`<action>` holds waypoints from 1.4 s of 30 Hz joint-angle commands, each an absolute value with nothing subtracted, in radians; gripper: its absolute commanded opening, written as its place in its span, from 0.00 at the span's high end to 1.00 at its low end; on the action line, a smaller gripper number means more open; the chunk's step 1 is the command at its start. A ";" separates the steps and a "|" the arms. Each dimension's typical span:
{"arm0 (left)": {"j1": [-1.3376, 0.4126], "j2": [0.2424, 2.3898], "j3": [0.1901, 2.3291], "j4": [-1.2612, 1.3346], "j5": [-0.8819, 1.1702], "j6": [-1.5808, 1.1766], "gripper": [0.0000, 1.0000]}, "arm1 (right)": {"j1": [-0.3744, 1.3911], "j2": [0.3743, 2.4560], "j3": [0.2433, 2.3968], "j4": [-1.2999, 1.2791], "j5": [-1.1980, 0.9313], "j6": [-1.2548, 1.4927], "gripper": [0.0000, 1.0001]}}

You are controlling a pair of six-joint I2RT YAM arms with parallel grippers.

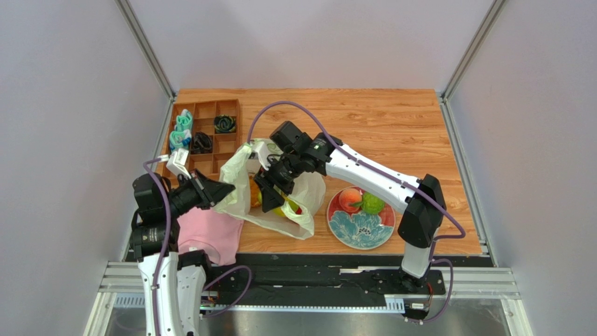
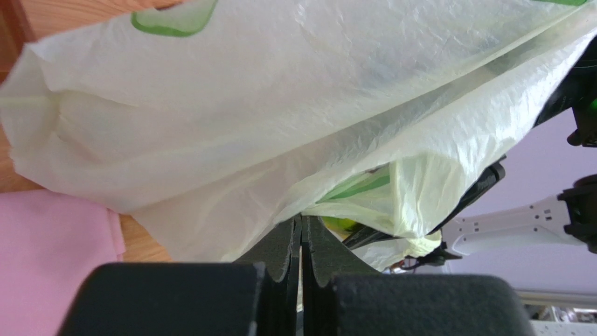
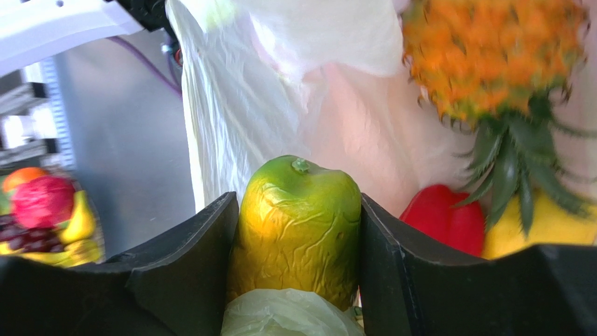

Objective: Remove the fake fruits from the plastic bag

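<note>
Mango (image 3: 298, 231) sat gripped by the right gripper (image 3: 297, 210) inside the bag (image 2: 280, 105), beside pineapple (image 3: 490, 56) and pepper (image 3: 441, 217); the left gripper (image 2: 303, 234), closed tight, pinched the bag's edge near the cloth (image 2: 49, 259).

left arm (image 1: 151, 210): rises from the near-left base, folded at the elbow, wrist turned toward the right arm
left fingers (image 2: 279, 253): pressed flat together, thin film of the plastic bag (image 2: 280, 105) pinched between their tips
right arm (image 1: 371, 175): reaches from the near-right base up and leftward, wrist bent down
right fingers (image 3: 189, 259): part-spread, both inner faces touching the mango (image 3: 298, 224) clamped between them
spacing: the two sets of fingers near each other, not touching
</note>
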State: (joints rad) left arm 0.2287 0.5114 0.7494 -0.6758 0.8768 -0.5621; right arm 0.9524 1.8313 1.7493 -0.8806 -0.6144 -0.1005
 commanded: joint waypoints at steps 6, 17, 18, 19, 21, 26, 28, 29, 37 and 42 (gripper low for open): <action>0.347 0.549 0.784 -0.636 0.866 -0.655 1.00 | 0.896 1.726 1.603 -0.825 -0.809 -0.092 0.51; 0.380 0.888 0.996 -0.236 0.982 -0.988 1.00 | 0.989 1.724 1.563 -0.813 -0.644 -0.222 0.54; 0.382 0.899 0.980 -0.203 0.985 -1.012 1.00 | 1.002 1.730 1.584 -0.815 -0.632 -0.257 0.53; 0.383 0.914 0.965 -0.193 0.980 -1.014 1.00 | 1.017 1.732 1.638 -0.825 -0.632 -0.268 0.54; 0.385 0.936 0.956 -0.233 0.957 -0.997 1.00 | 1.029 1.738 1.689 -0.816 -0.632 -0.272 0.54; 0.374 0.875 0.946 -0.159 1.077 -1.000 1.00 | 1.058 1.787 1.784 -0.813 -0.410 -0.278 0.57; 0.373 0.829 0.956 -0.321 1.046 -0.904 1.00 | 1.055 1.782 1.805 -0.813 -0.391 -0.307 0.58; 0.373 0.810 0.945 -0.340 1.049 -0.893 1.00 | 1.054 1.784 1.818 -0.822 -0.403 -0.317 0.58; 0.367 0.718 0.910 -0.472 1.025 -0.761 1.00 | 0.967 1.747 1.952 -0.756 -0.587 -0.152 0.54; 0.367 0.721 0.848 -0.479 1.031 -0.761 1.00 | 0.864 1.799 2.109 -0.536 -0.829 0.304 0.50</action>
State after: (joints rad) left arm 0.3672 0.7151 0.8841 -0.4301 1.0378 -0.8040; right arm 0.9329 1.7931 1.9923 -0.7837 -0.6147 -0.0666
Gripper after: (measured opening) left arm 0.006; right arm 0.594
